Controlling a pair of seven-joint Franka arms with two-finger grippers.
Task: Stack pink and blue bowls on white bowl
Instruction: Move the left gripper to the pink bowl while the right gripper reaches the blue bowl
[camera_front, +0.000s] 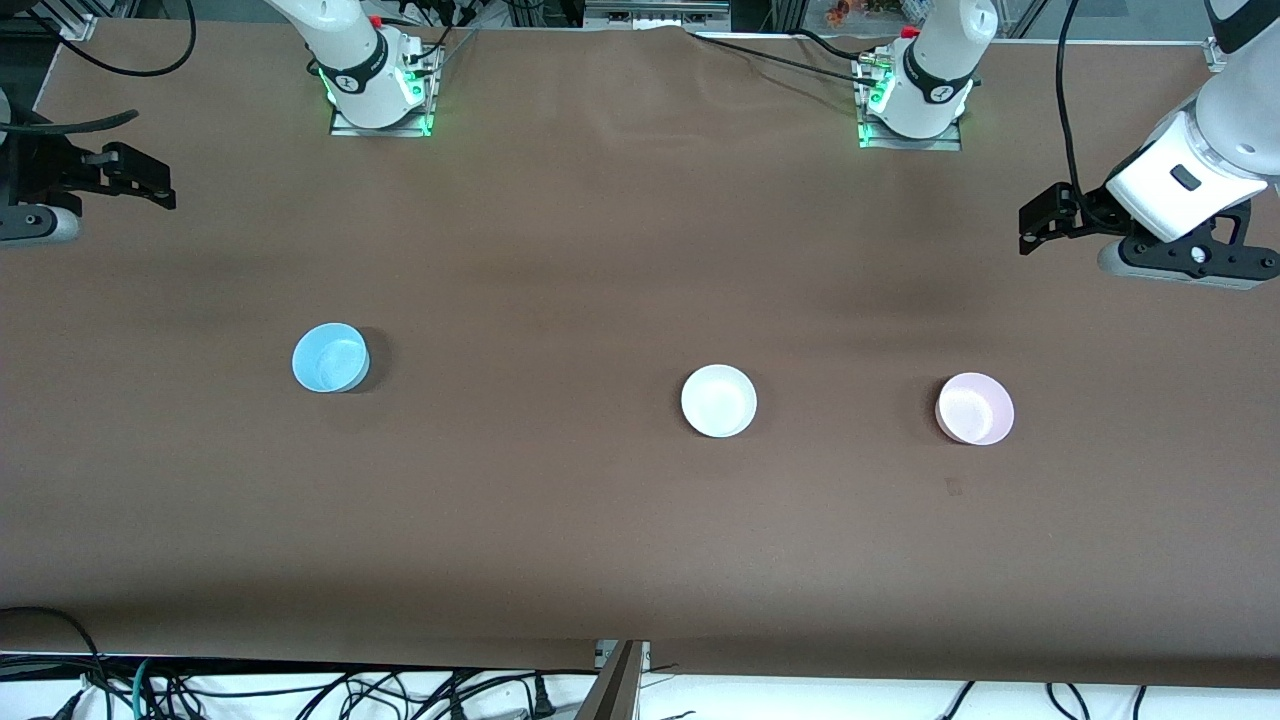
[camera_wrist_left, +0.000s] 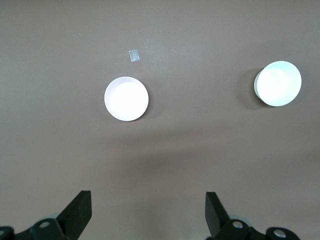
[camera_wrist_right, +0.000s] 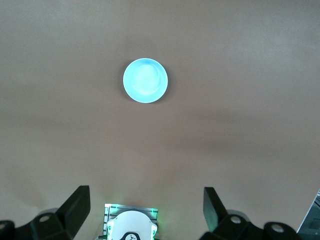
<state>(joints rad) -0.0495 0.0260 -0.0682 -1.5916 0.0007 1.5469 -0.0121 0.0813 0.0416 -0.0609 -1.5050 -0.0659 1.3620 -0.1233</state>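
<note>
Three small bowls stand apart, upright, on the brown table. The blue bowl (camera_front: 330, 357) (camera_wrist_right: 145, 80) is toward the right arm's end. The white bowl (camera_front: 718, 400) (camera_wrist_left: 278, 83) sits near the middle. The pink bowl (camera_front: 975, 408) (camera_wrist_left: 126, 98) is toward the left arm's end. My left gripper (camera_front: 1040, 218) (camera_wrist_left: 148, 200) hangs open and empty, high over the table top toward the left arm's end. My right gripper (camera_front: 150, 180) (camera_wrist_right: 146, 195) hangs open and empty over the right arm's end of the table. Neither gripper touches a bowl.
The two arm bases (camera_front: 378, 80) (camera_front: 915, 95) with green lights stand along the table's back edge. A small scrap of tape (camera_front: 952, 487) (camera_wrist_left: 133, 56) lies nearer to the front camera than the pink bowl. Cables (camera_front: 300, 690) run below the table's front edge.
</note>
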